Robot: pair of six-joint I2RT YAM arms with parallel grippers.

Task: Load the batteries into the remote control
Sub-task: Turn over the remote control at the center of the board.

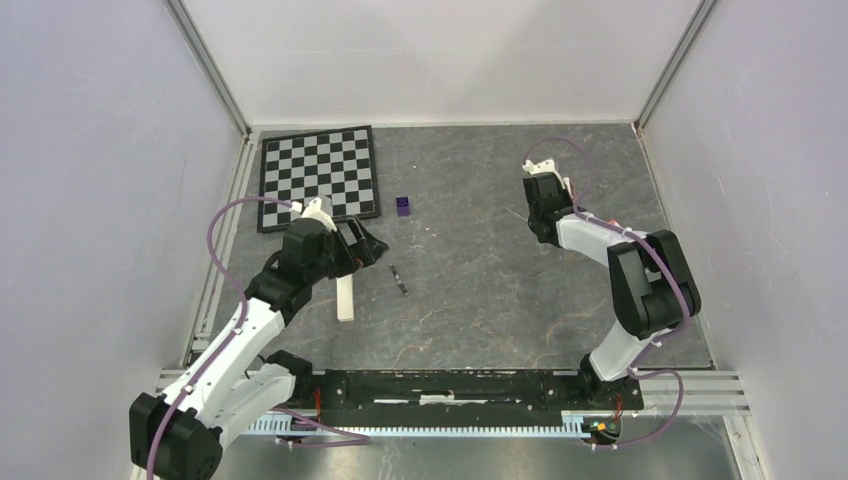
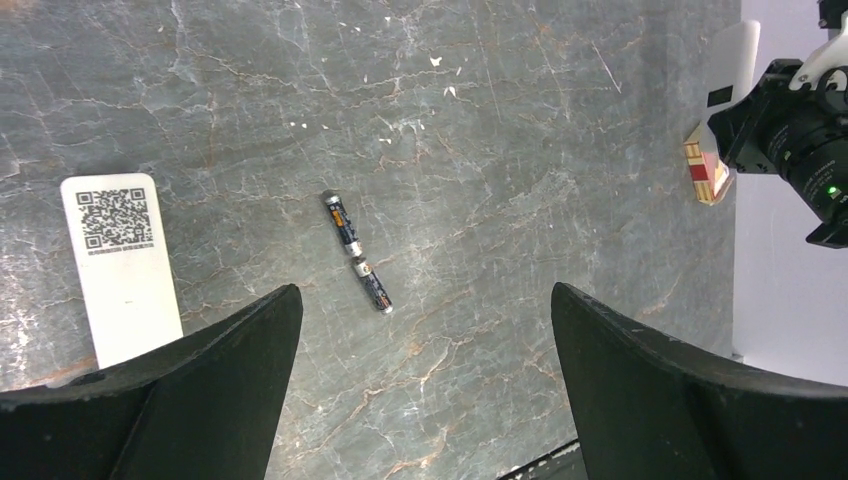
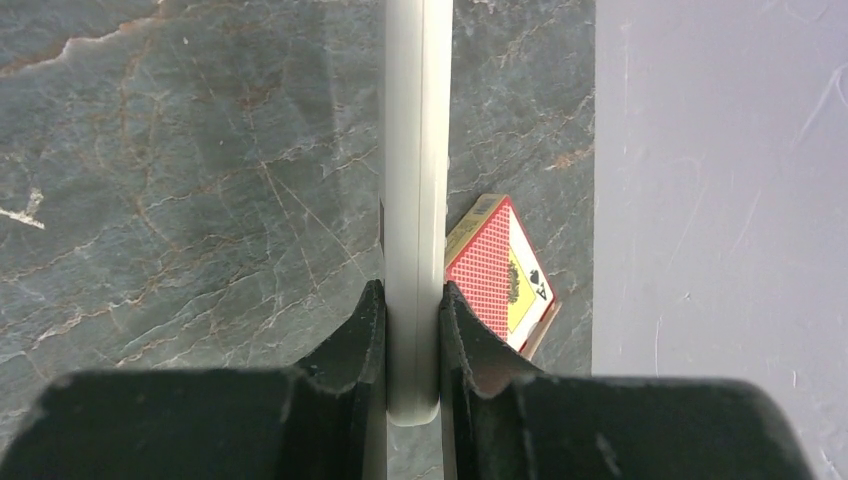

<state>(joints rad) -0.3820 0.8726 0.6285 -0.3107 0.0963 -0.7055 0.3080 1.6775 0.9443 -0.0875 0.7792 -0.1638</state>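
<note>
Two slim dark batteries [image 2: 341, 220] [image 2: 374, 285] lie end to end on the grey stone table [image 2: 520, 200], ahead of my left gripper [image 2: 423, 290]. That gripper hovers open over them with nothing between its fingers. From above, the batteries [image 1: 399, 280] sit just right of the left gripper [image 1: 372, 248]. The white remote control [image 3: 412, 150] stands edge-on in my right gripper [image 3: 412, 290], which is shut on its lower end. In the left wrist view the remote control [image 2: 735, 55] shows a small dark mark. The right gripper [image 1: 540, 222] is at the far right of the table.
A flat white piece with a QR label [image 2: 120, 260] lies left of the batteries, also seen from above [image 1: 346, 298]. A red-backed card box [image 3: 500, 270] leans by the right wall. A purple cube [image 1: 403, 206] and a checkerboard [image 1: 318, 175] sit at the back.
</note>
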